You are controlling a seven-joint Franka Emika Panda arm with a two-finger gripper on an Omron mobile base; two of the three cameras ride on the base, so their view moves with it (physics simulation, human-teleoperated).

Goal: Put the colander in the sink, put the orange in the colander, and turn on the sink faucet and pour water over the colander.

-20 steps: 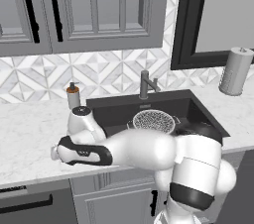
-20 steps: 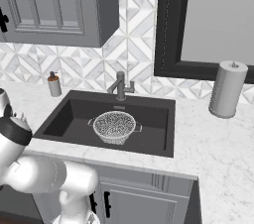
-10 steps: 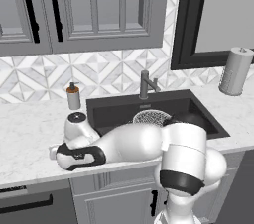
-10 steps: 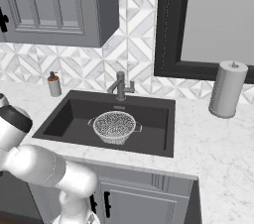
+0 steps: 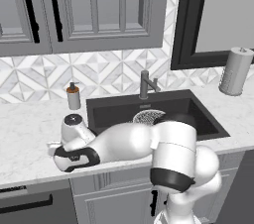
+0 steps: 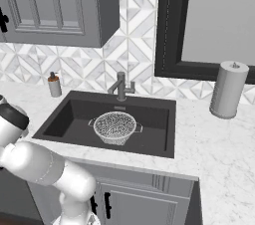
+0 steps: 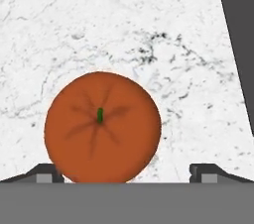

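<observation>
The colander (image 6: 115, 127) is sitting upright in the sink (image 6: 69, 114), right in front of the faucet (image 6: 121, 86); in the left base view its mesh rim (image 5: 149, 116) is being partly hidden by the arm. The orange (image 7: 102, 127) is lying on the white marble counter (image 7: 124, 25), stem end facing up toward the hand camera, left of the sink. The gripper (image 7: 126, 172) is being held directly above the orange with its jaws spread wide, one fingertip (image 7: 45, 172) just beside the fruit's left edge and the other (image 7: 208, 171) well clear on the right; nothing is being pinched. A soap dispenser (image 5: 73, 95) is standing near the sink's back left corner, and a paper towel roll (image 6: 228, 89) is standing on the counter to the right.
</observation>
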